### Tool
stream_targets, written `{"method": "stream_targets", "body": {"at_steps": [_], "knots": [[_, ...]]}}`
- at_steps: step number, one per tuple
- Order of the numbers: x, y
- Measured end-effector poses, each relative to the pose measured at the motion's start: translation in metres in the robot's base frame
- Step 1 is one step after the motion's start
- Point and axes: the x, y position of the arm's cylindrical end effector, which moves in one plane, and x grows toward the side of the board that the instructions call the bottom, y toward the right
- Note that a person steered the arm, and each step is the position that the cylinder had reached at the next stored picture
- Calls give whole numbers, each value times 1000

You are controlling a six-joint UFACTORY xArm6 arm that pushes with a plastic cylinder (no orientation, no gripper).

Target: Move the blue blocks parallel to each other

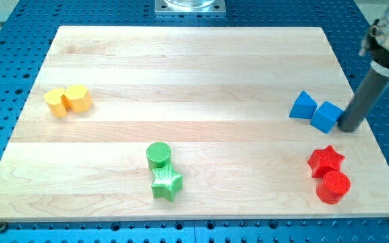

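Two blue blocks sit near the view's right edge of the wooden board (181,67). The left one is a blue triangular block (303,106). The right one is a blue cube (327,116), touching the triangular one. My tip (349,128) is at the end of the dark rod, right next to the blue cube on its right side, touching or nearly touching it.
A red star (326,160) and a red cylinder (333,187) sit at the lower right. A green cylinder (159,154) and a green star (166,182) are at bottom centre. Two yellow blocks (68,100) lie at the left.
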Motion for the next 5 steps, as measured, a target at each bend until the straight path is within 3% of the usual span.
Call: {"method": "stream_targets", "body": {"at_steps": [1,2,3,4,5], "knots": [[-4,-22],[30,-20],[27,-25],[-17,-25],[-5,-11]]}}
